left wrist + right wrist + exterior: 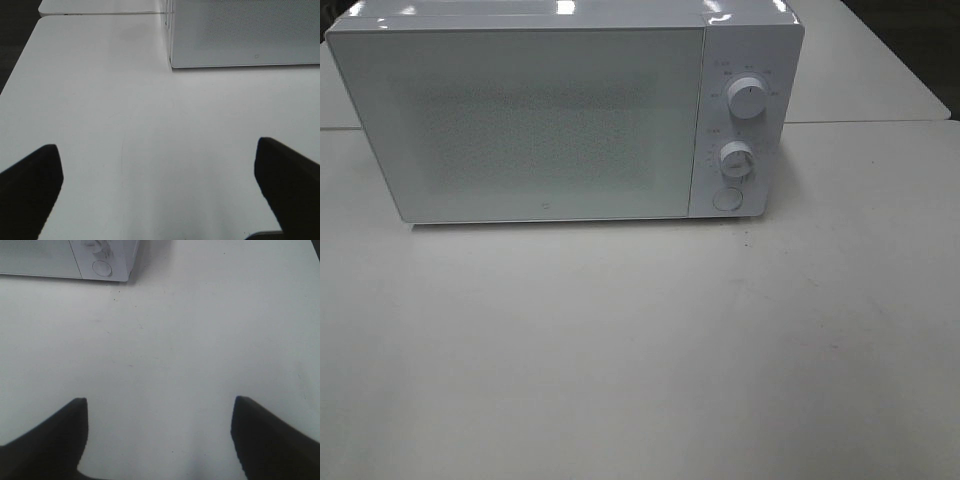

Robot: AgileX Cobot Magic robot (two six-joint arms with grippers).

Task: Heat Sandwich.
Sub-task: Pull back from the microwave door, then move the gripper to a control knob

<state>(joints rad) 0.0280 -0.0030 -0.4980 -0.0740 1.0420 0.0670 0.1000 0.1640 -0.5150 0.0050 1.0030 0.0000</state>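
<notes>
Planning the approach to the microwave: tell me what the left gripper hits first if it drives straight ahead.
Probably the table, since the open left gripper seems angled down at it. If it skims level instead, the microwave corner lies on that line; depth is unclear.

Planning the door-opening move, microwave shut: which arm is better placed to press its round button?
Right, probably. The right gripper faces the round button on the microwave; the left gripper sees only a corner of the door. Both jaws stand open, empty.

A white microwave [540,120] stands on the pale table [640,350].
</notes>
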